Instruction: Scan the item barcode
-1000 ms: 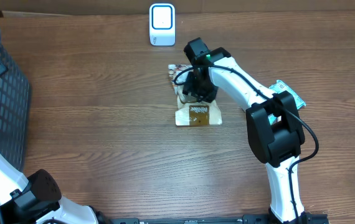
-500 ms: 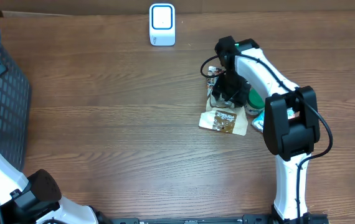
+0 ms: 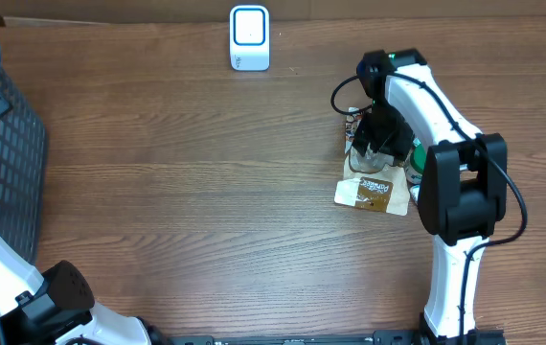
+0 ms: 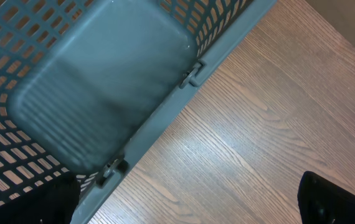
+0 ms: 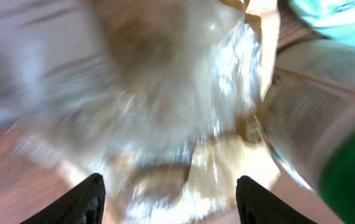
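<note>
You see the snack bag (image 3: 374, 193) flat, well right of & below the white scanner (image 3: 249, 38) in overhead, R gripper (image 3: 371, 153) on it, fingers spread, grip can't tell; L gripper (image 4: 187, 208) wide apart.

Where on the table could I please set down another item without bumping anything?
The wide bare tabletop between the basket and the snack bag, below the scanner, is free. It is crowded on the right, where the right gripper, bag and green items cluster.
</note>
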